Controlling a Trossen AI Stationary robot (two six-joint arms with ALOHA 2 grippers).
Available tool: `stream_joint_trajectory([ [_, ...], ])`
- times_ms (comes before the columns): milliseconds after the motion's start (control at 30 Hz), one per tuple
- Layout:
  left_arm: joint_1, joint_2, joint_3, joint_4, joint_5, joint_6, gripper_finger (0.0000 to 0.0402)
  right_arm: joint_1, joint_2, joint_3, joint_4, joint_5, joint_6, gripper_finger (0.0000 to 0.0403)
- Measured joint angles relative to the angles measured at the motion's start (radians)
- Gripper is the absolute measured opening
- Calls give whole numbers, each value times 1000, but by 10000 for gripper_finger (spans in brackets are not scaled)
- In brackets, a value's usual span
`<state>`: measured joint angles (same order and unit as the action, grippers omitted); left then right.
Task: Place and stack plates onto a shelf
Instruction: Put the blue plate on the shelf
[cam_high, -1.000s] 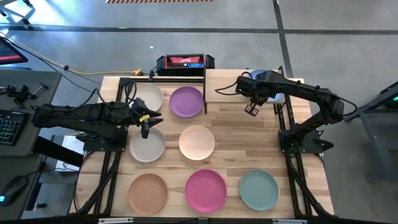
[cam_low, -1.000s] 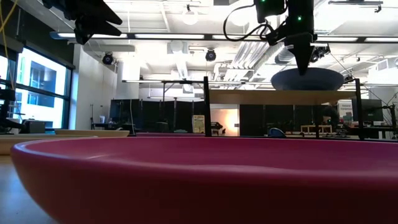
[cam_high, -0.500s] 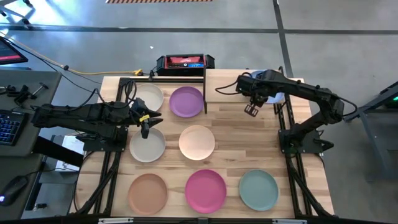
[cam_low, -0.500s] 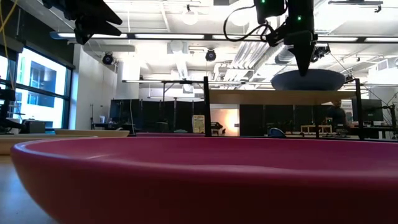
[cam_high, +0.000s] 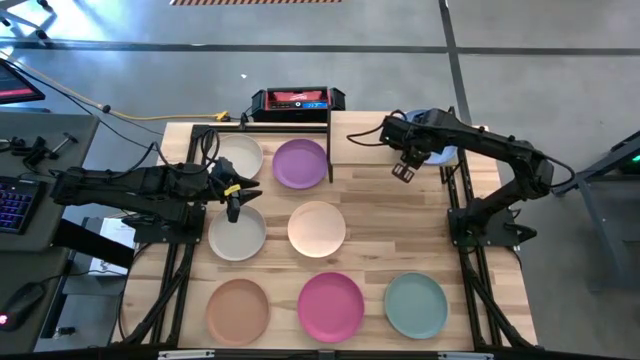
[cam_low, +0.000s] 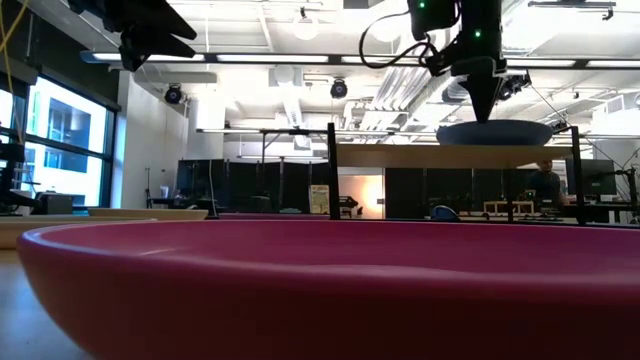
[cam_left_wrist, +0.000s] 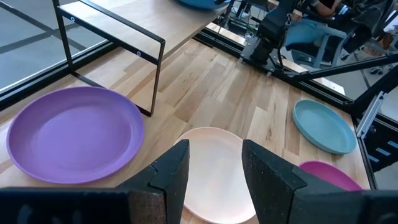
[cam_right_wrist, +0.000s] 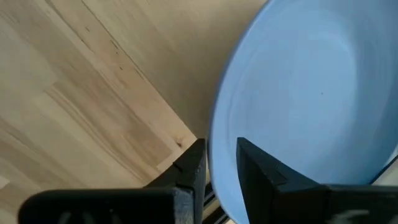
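My right end effector straddles the blue plate's rim with its fingers parted, the plate resting on the shelf. My left end effector hangs open over the grey-beige plate on the worktop.

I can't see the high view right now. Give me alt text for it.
Seen from above, the right gripper hangs over the shelf, where the blue plate peeks out under its arm. Seven plates lie on the table: cream and purple at the back, grey-beige and peach in the middle, terracotta, magenta and teal in front. The left gripper hovers open above the grey-beige one.
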<state>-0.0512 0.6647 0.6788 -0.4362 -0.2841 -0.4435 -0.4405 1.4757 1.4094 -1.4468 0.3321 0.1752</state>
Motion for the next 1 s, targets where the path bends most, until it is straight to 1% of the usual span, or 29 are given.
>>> stream_joint_trajectory([
  [200, 0, 0, 0, 0, 0, 0, 138, -18, 1, 4, -11, -15, 0, 68],
  [533, 0, 0, 0, 0, 0, 0, 138, -2, 1, 83, -28, -32, 9, 68],
  [633, 0, 0, 0, 0, 0, 1, 138, -2, 1, 102, -37, -65, 32, 68],
  [767, 0, 0, 0, 0, -14, 2, 138, -2, 1, 142, -38, -133, 38, 68],
  [900, 0, 0, 0, 3, -22, 1, 138, -2, 1, 188, -37, -195, 81, 68],
  [1000, 0, 0, 0, 11, -22, 1, 138, -2, 0, 207, -36, -199, 87, 68],
])
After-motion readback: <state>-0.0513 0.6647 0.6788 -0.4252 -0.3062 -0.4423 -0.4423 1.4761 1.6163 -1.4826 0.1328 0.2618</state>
